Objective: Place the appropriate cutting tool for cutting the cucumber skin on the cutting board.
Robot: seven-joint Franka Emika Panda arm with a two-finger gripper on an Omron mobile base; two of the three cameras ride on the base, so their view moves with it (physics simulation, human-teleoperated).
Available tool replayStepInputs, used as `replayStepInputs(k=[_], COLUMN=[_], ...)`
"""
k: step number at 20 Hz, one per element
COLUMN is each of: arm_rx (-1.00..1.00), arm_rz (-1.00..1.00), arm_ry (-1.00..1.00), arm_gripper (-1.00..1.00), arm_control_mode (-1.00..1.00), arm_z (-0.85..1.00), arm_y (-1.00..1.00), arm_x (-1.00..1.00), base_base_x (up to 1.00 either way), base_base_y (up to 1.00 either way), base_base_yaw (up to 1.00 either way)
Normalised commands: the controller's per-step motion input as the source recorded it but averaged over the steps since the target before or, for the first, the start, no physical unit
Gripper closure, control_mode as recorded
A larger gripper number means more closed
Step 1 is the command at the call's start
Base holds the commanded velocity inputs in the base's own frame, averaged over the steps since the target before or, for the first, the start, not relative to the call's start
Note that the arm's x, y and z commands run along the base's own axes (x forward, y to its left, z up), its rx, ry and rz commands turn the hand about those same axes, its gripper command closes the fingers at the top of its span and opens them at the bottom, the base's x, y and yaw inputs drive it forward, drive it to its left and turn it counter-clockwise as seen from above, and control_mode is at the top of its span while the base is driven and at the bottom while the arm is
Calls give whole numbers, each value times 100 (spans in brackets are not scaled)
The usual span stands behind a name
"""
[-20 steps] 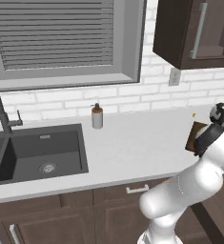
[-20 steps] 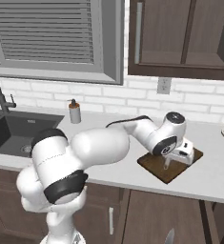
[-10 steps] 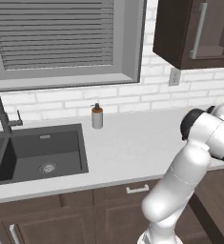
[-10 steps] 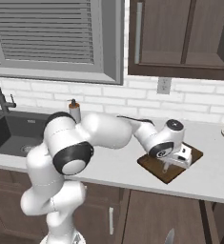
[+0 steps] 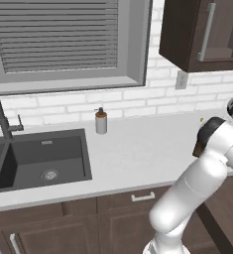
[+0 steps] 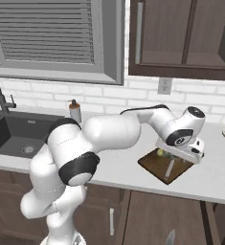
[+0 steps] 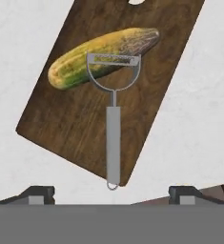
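In the hand view we look down on the cutting board (image 7: 85, 128), lying tilted on the pale counter (image 7: 199, 109). The cucumber (image 7: 101, 56) lies across the board's upper half. A peeler (image 7: 113, 128) rests on the board: its Y-shaped head overlaps the cucumber's middle and its grey handle runs down the wood, the looped end just past the board's lower edge. The 2 fingertips (image 7: 37, 194) of the gripper (image 7: 111, 195) stand wide apart at the bottom, holding nothing, clear of the peeler.

In the right base view the gripper (image 6: 183, 154) hovers over the cutting board (image 6: 154, 165), with the cucumber (image 6: 160, 152) at the board's far end and the peeler (image 6: 169, 170) lying along the wood.

Compared with 0.5 s ago, the hand sits a little higher above the board, and the peeler now lies free on it. In the left base view the arm's elbow has shifted right, so more counter (image 5: 152, 144) shows; the soap bottle (image 5: 101, 121) and the sink (image 5: 38, 158) are unchanged.
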Motion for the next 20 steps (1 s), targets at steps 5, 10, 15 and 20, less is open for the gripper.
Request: replayStepInputs(k=[5, 10, 15, 20], arm_rx=[-2, -12, -8, -4], arm_rz=[0, 0, 0, -5], arm_ry=[0, 0, 0, -3], arm_gripper=[-100, -100, -100, -100], arm_control_mode=[-100, -100, -100, -100], arm_z=[45, -5, -4, 3], arm_y=[76, 100, 75, 44], arm_x=[-43, -6, 0, 0], base_base_x=[0, 0, 0, 0], base_base_y=[0, 0, 0, 0], base_base_yaw=[0, 0, 0, 0])
